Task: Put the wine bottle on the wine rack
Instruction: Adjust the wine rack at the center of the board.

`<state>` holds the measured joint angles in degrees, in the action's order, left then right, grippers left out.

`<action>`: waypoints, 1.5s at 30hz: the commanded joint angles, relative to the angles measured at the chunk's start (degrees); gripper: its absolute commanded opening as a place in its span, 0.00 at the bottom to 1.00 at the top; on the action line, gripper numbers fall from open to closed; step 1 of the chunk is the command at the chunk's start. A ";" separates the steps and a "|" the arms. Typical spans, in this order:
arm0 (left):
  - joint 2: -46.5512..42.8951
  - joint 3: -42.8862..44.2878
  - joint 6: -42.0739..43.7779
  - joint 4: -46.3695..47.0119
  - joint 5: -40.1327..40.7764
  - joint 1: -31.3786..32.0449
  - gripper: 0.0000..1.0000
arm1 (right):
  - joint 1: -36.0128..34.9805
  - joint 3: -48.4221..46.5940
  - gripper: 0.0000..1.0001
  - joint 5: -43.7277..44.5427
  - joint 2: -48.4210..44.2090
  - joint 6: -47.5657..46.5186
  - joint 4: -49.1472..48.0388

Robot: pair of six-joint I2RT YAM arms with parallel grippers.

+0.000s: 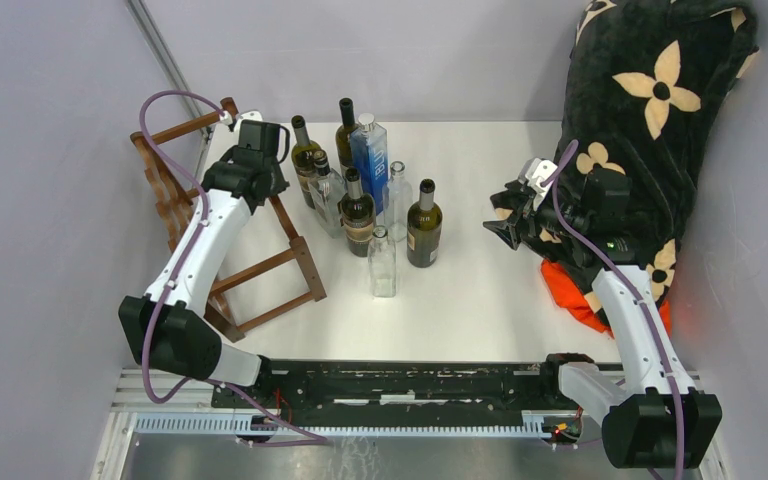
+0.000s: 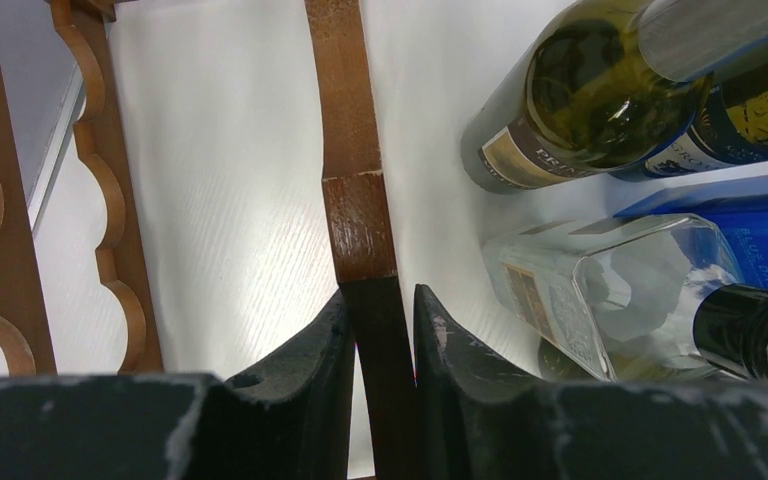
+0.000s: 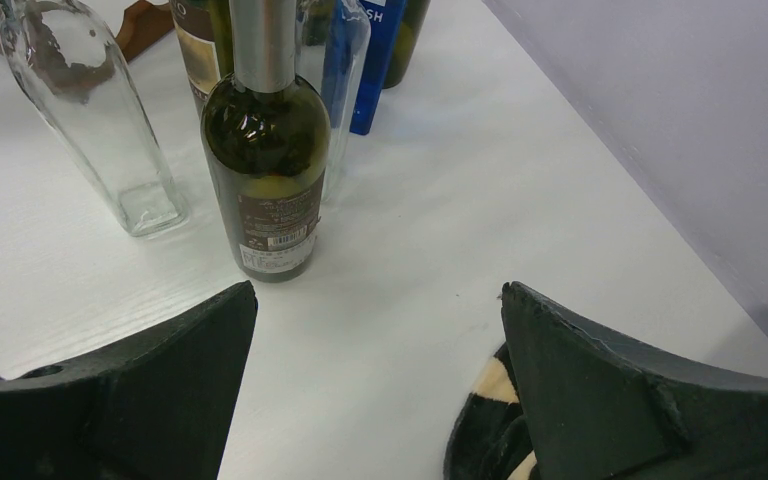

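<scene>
White table (image 1: 480, 300) with wine rack (image 1: 308, 268), upright bottles (image 1: 358, 210)

At your far right, a black blanket (image 1: 660, 100) with cream flowers lay heaped above an orange cloth (image 1: 572, 292); on the white table (image 1: 490, 310) you saw a blue bottle (image 1: 370, 155) standing near a clear square bottle (image 1: 382, 265).

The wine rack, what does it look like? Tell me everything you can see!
The wine rack is a reddish-brown wooden frame with wavy scalloped rails and straight bars. It sits at the left side of the white table, with standing bottles just to its right. No bottle lies in it. The left fingers are shut on one of the straight bars.
</scene>
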<state>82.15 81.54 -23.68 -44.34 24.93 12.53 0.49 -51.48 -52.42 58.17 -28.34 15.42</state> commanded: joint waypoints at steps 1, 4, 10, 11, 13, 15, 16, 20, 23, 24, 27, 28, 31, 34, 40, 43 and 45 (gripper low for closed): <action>-3.20 0.13 8.89 4.47 -2.46 -0.93 0.21 | -0.17 -0.39 0.98 0.28 -0.08 -0.24 -2.01; -3.16 0.43 11.82 5.41 -5.86 -1.96 0.17 | -0.14 -0.21 0.98 0.30 -0.25 -0.31 -1.96; -1.97 2.05 15.99 5.66 -11.72 -3.49 0.13 | -0.14 -0.20 0.98 0.65 -0.43 -0.88 -1.36; -1.91 2.24 16.86 5.60 -12.59 -3.68 0.12 | -0.20 -0.20 0.98 0.74 -0.38 -0.97 -1.33; -1.91 2.52 18.98 5.82 -15.28 -4.06 0.08 | -0.16 -0.20 0.98 0.74 -0.38 -1.06 -1.23; -2.18 2.49 21.18 6.27 -17.83 -4.30 0.06 | -0.20 -0.20 0.98 0.75 -0.43 -1.15 -1.23; -2.30 2.34 22.55 6.45 -19.16 -4.35 0.06 | -0.15 -0.20 0.98 0.79 -0.36 -1.19 -1.25; -2.90 1.52 30.02 7.59 -23.26 -4.53 0.02 | -0.20 -0.11 0.98 0.83 -0.34 -1.28 -1.35; -2.73 1.19 33.98 7.88 -24.44 -4.98 0.02 | -0.15 -0.11 0.98 0.91 -0.34 -1.28 -1.27; -2.51 1.26 35.31 7.84 -24.64 -5.16 0.02 | -0.15 -0.11 0.98 0.84 -0.33 -1.28 -1.27; -1.56 1.94 37.42 7.80 -26.07 -6.05 0.02 | -0.16 -0.18 0.98 0.83 -0.30 -1.28 -1.16; -1.16 2.26 37.86 7.75 -26.39 -6.52 0.02 | -0.15 -0.20 0.98 0.88 -0.34 -1.28 -1.13; -0.15 3.32 38.35 7.69 -27.88 -8.20 0.02 | -0.15 -0.28 0.98 0.84 -0.33 -1.28 -1.00; 0.65 4.22 38.95 7.70 -30.73 -9.94 0.02 | -0.14 -0.34 0.98 0.83 -0.27 -1.24 -0.90; 1.51 4.91 44.99 7.70 -35.63 -11.71 0.02 | -0.21 -0.72 0.98 0.68 -0.08 -1.15 -1.09; 1.39 4.60 47.89 7.69 -35.69 -12.15 0.02 | -0.19 -0.98 0.98 0.57 0.01 -1.19 -1.04; 1.26 4.23 49.53 7.45 -35.16 -12.33 0.02 | -0.19 -1.03 0.98 0.57 0.09 -1.19 -0.97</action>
<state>83.85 83.33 15.40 -41.63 -7.77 0.40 0.49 -51.48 -51.88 58.19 -28.84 15.49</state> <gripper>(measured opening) 0.311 0.982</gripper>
